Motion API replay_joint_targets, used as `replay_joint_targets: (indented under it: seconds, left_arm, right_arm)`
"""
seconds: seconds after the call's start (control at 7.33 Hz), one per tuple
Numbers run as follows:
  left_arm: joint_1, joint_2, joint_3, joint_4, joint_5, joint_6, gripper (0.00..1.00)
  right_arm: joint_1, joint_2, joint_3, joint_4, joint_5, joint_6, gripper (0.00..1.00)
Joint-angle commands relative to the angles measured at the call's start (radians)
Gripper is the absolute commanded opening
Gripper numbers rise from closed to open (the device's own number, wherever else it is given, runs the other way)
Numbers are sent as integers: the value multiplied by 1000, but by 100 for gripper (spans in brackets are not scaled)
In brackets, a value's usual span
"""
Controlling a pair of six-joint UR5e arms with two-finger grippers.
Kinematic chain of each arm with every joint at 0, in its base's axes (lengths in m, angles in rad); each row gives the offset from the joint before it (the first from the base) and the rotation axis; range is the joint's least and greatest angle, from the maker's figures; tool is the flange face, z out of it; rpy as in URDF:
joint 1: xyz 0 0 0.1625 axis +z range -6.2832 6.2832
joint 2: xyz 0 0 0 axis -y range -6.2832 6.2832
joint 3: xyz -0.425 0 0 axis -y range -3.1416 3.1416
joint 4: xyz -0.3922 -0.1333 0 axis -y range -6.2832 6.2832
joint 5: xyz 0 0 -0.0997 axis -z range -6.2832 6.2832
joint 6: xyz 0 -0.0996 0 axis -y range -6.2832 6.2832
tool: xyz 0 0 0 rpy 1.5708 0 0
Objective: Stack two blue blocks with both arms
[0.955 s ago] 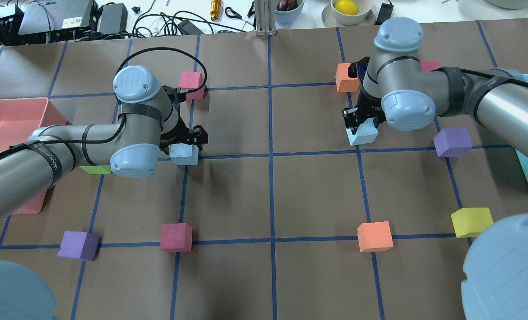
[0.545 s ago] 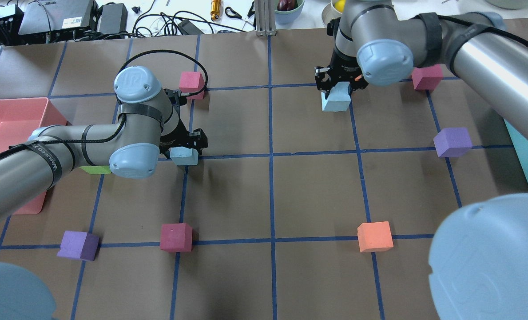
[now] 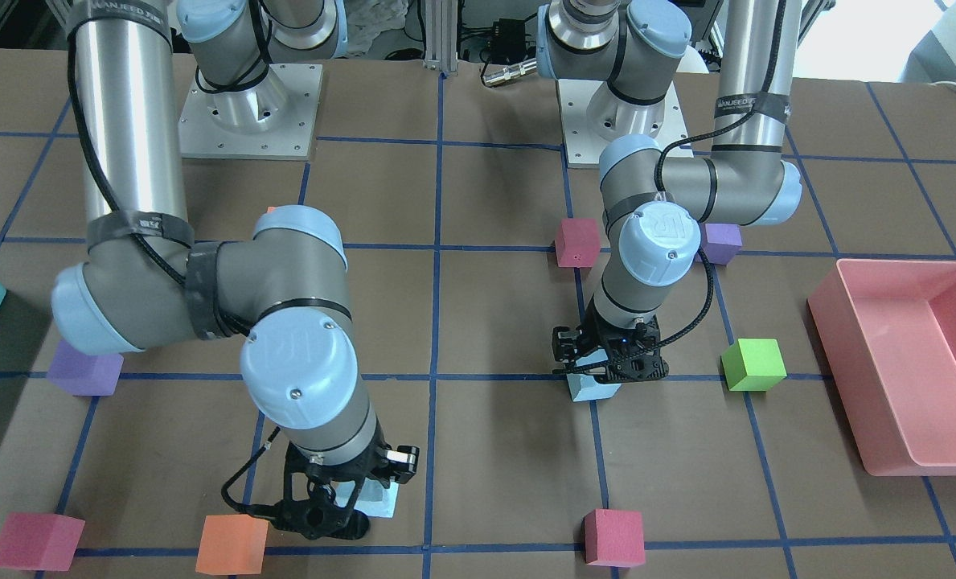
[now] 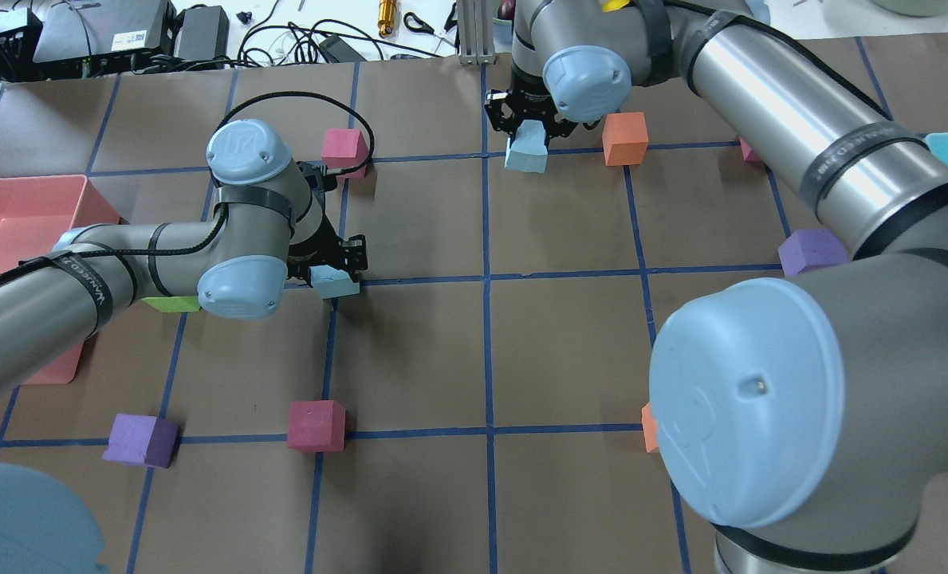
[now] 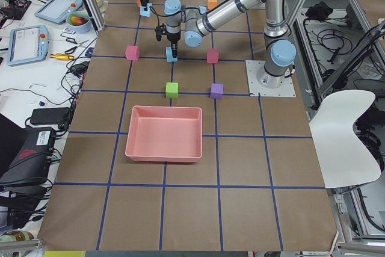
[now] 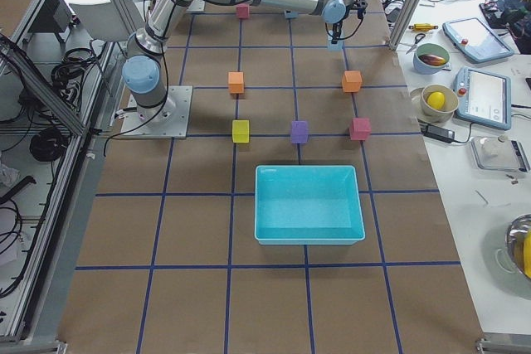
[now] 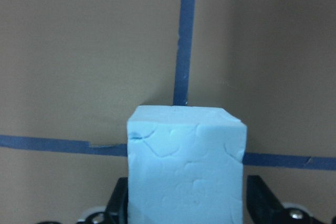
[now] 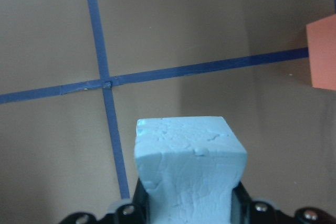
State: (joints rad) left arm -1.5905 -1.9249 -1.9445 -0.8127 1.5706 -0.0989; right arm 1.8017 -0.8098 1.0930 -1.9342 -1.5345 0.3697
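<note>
Between each hand's fingers, blue block (image 4: pixel 526 148)

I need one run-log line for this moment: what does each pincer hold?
left pincer: closing on blue block | right pincer: shut on second blue block | stack: not yet made

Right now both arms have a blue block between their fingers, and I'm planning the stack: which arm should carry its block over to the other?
Probably the right. The right gripper holds its blue block lifted, while the left gripper is still closing on the other blue block low at the tape crossing, a ready base.
</note>
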Motion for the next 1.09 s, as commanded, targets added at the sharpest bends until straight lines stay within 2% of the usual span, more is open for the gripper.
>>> replay_joint_targets:
  seconds: [0.0,0.14,0.55,0.68,0.82,0.95]
  left_arm:
    - [4,17,12,0,-6,7,3]
    - [4,24,36,-43,-4,7,0]
    - [-2,20,240,-294,-4,35,0]
    - [-2,17,289,-336,-6,42,0]
    - [-2,9,315,-362,-6,45,0]
    - [-2,7,324,-362,-11,45,0]
  right_arm:
    - [31,78,-82,-3,34,11,0]
    - [36,102,-96,-5,34,-11,0]
    - [42,124,-97,-8,36,-48,0]
    - [42,130,-96,-8,40,-38,1]
    - [41,136,-97,-8,60,-37,55]
    - [41,138,-96,-8,63,-29,85]
